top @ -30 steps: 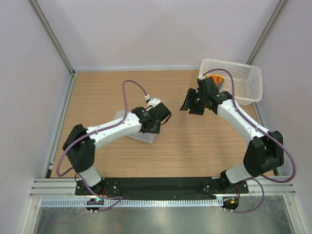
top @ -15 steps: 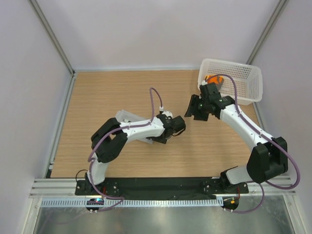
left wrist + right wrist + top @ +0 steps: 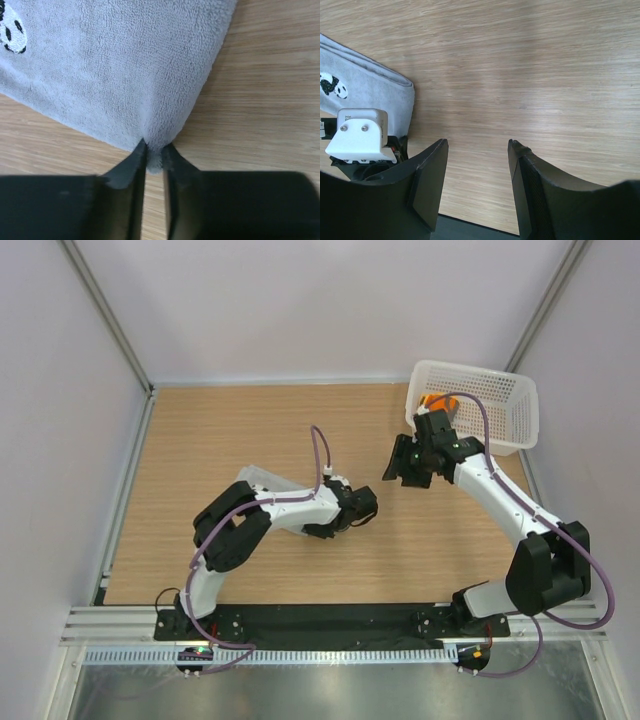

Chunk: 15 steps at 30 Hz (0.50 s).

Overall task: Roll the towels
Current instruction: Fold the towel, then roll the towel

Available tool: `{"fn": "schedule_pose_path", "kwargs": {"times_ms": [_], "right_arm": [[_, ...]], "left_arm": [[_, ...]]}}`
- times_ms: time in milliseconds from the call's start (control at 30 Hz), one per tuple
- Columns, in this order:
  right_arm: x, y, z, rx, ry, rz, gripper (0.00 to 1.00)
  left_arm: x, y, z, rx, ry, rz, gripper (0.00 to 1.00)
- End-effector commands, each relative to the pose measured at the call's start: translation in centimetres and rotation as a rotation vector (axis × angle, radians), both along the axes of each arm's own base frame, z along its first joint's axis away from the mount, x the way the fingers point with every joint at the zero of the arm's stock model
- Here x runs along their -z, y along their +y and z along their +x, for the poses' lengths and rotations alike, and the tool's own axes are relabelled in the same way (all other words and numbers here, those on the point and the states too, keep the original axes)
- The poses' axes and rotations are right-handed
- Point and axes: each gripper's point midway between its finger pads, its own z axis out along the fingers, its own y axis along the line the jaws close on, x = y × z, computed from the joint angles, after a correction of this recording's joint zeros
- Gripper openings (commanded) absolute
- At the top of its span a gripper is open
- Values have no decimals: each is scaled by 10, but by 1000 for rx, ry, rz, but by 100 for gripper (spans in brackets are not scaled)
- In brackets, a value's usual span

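Note:
A light-grey towel (image 3: pixel 115 65) with a small panda print lies flat on the wooden table, partly under my left arm in the top view (image 3: pixel 262 480). My left gripper (image 3: pixel 154 156) is shut on the towel's near corner, which bunches between the jaws; from above it sits at the towel's right corner (image 3: pixel 332 524). A bright orange towel (image 3: pixel 438 402) lies in the white basket (image 3: pixel 500 400). My right gripper (image 3: pixel 477 150) hangs open above bare wood, nothing between its fingers, in front of the basket (image 3: pixel 403 468). The grey towel (image 3: pixel 367 87) shows at its left.
The white perforated basket stands at the back right corner. Grey walls and metal frame posts enclose the table on three sides. My left arm's wrist block (image 3: pixel 360 135) shows at the lower left of the right wrist view.
My left arm came down to the grey towel's right corner, and its jaws closed on that corner. The right gripper shifted slightly right and stayed open.

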Motion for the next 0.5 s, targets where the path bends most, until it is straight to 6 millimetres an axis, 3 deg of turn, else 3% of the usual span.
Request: {"fn": "schedule_pose_path", "kwargs": {"times_ms": [0, 33, 100, 300, 467], "right_arm": [[-4, -3, -3, -9, -10, 1, 58], [-5, -5, -2, -11, -14, -2, 58], [-4, -8, -2, -4, -11, -4, 58], [-3, -22, -2, 14, 3, -28, 60], [-14, -46, -3, 58, -9, -88, 65]], "left_arm": [[2, 2, 3, -10, -23, 2, 14], [2, 0, 3, -8, -17, -6, 6], [-3, -9, 3, 15, -3, -40, 0], [-24, -52, -9, 57, 96, -261, 0], [-39, -88, -28, 80, 200, -464, 0]]}}
